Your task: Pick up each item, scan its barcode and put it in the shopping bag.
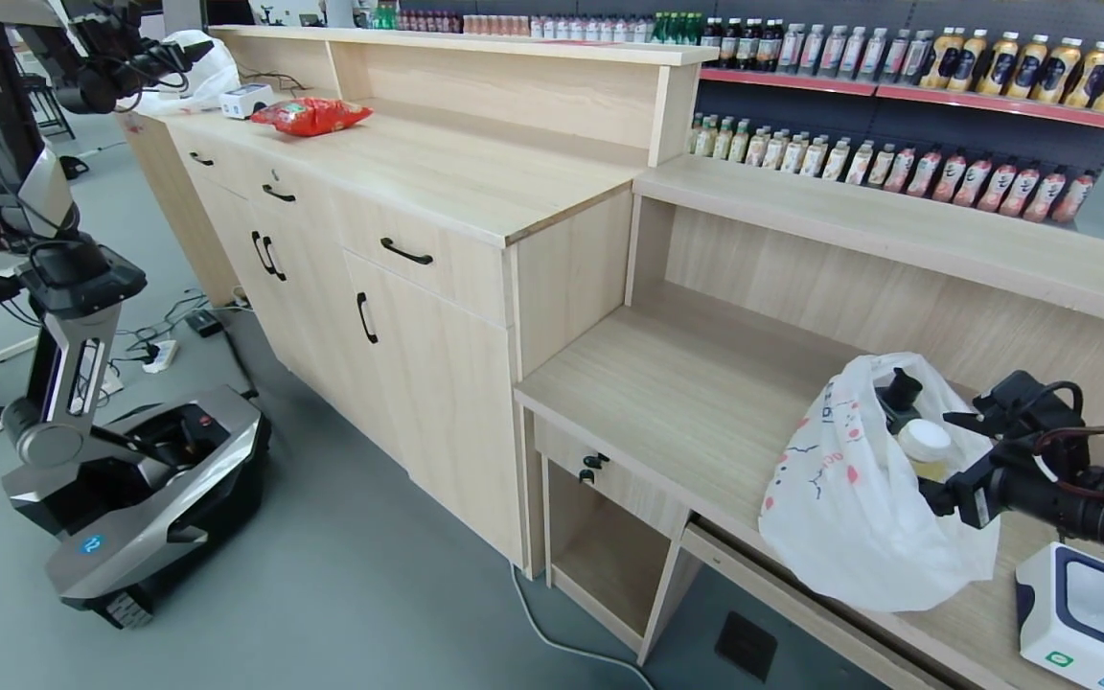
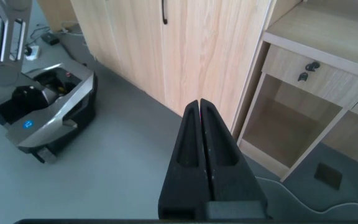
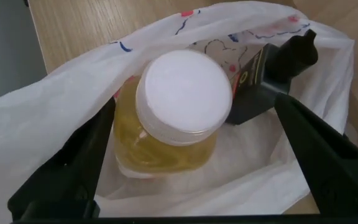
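The robot is at the "put it in the bag" step. The right gripper [image 3: 194,115] reaches into the open top of the white shopping bag [image 1: 849,508]. Its jaws are wide apart, one on each side of a jar [image 3: 166,152] of yellow stuff with a white lid. The jar sits inside the bag, just beside a dark bottle [image 3: 253,93]. It looks like the jar has been let go, so this item seems done.

The next move is likely to lift the right gripper up and out of the bag. The thin bag sides lie close around the jaws and could snag, so a slow pull looks best.

The bag stands on the low desk [image 1: 705,393], close to the front edge, and a tug could drag it off. The scanner [image 1: 1089,613] sits near the bag, also by the front edge. The desk's wooden back wall rises behind the bag. There is bare desk on the robot's left of the bag.

The left gripper [image 2: 200,104] hangs over the floor [image 2: 123,143] near the cupboard [image 2: 197,43]. Its jaws are pressed together and hold nothing.
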Motion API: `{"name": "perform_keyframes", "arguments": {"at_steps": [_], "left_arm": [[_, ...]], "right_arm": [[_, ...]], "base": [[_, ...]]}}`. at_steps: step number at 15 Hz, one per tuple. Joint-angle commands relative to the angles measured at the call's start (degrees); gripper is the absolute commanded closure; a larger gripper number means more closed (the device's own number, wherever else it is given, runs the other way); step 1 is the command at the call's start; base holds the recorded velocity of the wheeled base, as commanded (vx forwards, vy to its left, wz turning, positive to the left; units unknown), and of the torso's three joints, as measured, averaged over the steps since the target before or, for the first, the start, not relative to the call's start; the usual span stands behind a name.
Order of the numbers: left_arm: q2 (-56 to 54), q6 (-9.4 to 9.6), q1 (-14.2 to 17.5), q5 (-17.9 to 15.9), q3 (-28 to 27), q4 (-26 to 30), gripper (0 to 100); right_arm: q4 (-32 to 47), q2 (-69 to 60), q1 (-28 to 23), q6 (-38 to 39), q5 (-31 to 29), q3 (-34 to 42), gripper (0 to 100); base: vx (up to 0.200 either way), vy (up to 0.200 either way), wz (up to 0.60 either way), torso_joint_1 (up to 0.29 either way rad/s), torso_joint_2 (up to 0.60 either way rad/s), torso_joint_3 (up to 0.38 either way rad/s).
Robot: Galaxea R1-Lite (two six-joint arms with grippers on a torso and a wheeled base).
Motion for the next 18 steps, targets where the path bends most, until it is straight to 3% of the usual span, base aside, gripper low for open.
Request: {"name": "perform_keyframes", "arguments": {"at_steps": [1,8,18], "left_arm": [[-0.02,0.06,0.00,0.04,0.00,0.00,100],[-0.02,0.06,0.00,0.04,0.00,0.00,100],[-0.02,-0.03,0.00,0.04,0.00,0.00,100]], "right_arm": [[0.43,-3.15,-1.01,0.04,0.01,0.09,0],[5.09,-7.72,-3.30,0.12,0.10,0.70,0],[3.86,-17.12,-6.90,0.74,0.45,1.67,0]], "base": [[0.000,0.000,0.00,0.000,0.00,0.000],[0.000,0.000,0.00,0.000,0.00,0.000],[0.000,0.000,0.00,0.000,0.00,0.000]]}}
